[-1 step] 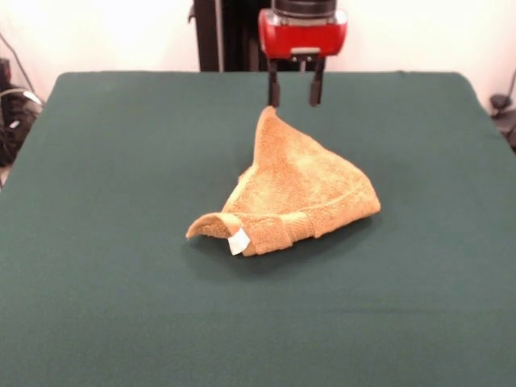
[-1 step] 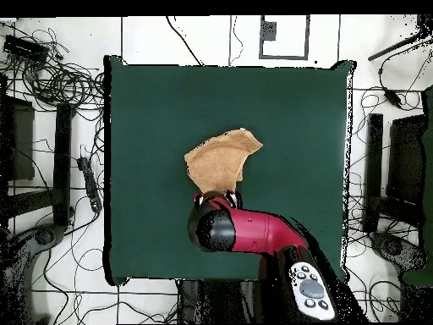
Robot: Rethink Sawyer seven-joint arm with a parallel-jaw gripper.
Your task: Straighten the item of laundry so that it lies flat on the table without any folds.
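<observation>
tangled black cables (image 2: 51, 80) on pale floor (image 2: 380, 25), dark stands (image 2: 63, 152) beside them

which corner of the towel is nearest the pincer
The peaked corner of the towel, standing up just below the open pincer. The tagged corner and the right-hand corner lie low on the table, nearer the camera.

Arm (image 1: 302, 28) cut off by the front view's top edge; towel's (image 2: 221, 161) near edge under it overhead.

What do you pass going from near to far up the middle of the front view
Bare green table → white tag → orange towel, peaked toward the back → open gripper just above the towel's far tip.
</observation>
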